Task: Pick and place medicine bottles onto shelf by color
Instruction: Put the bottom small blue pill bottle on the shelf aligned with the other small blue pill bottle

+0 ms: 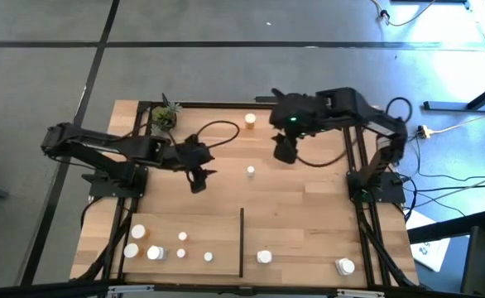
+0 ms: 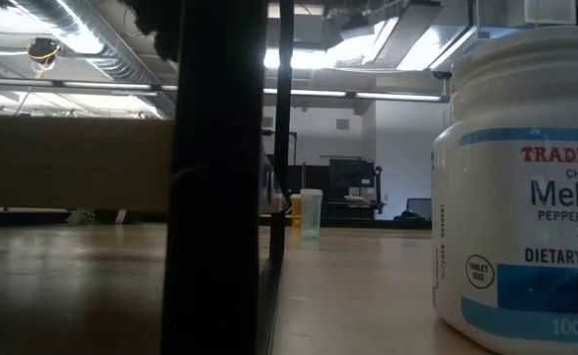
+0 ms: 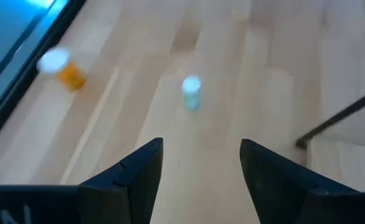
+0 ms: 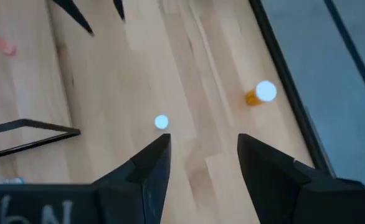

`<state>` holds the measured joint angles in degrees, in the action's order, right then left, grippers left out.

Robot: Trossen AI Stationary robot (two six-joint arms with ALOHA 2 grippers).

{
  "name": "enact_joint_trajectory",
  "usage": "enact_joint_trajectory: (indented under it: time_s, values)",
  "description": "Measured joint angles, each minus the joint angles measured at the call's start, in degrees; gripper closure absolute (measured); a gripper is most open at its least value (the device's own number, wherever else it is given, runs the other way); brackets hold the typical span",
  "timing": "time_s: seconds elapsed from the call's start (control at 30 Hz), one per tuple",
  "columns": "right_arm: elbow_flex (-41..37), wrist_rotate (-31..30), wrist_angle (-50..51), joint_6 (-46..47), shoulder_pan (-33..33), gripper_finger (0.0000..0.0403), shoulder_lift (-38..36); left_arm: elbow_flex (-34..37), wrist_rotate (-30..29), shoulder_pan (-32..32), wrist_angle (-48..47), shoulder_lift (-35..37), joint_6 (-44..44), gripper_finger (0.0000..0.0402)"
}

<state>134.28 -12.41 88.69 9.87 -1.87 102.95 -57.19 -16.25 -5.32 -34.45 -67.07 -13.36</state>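
Left end effector (image 1: pixel 199 178) open above bare table top.

This looks like an open office or a robotics lab. Behind the wooden counter (image 2: pixel 388 286) there are exposed silver ducts (image 2: pixel 82 39) and long ceiling lights (image 2: pixel 368 96), dark monitors (image 2: pixel 353 182) on far desks, and grey concrete floor (image 1: pixel 44 91) with loose cables (image 1: pixel 466 194).

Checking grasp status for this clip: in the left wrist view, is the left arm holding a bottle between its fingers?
No. The left gripper has only bare wood between its fingers, and the small white bottle stands apart on the board ahead.
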Motion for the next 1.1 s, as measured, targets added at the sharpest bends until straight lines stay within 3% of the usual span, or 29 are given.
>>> enact_joint_trajectory:
  time_s: [0.2,0.57,0.87,1.1]
  values:
    - [0.0,0.0,0.6,-2.3,0.6,0.0217,-4.1,1.5,6.5,3.9,6.5,-4.1,7.4,0.0195]
    - [0.0,-0.1,1.3,-2.8,0.6,0.0217,-8.1,-9.2,18.8,10.7,6.1,-19.2,16.9,0.0195]
    - [0.0,-0.1,1.3,-3.8,0.6,0.0217,-8.5,-16.5,20.3,11.8,7.6,-32.1,21.8,0.0195]
    - [0.0,-0.1,1.3,-4.1,0.6,0.0217,-8.5,-19.0,20.3,13.0,9.4,-37.7,21.6,0.0195]
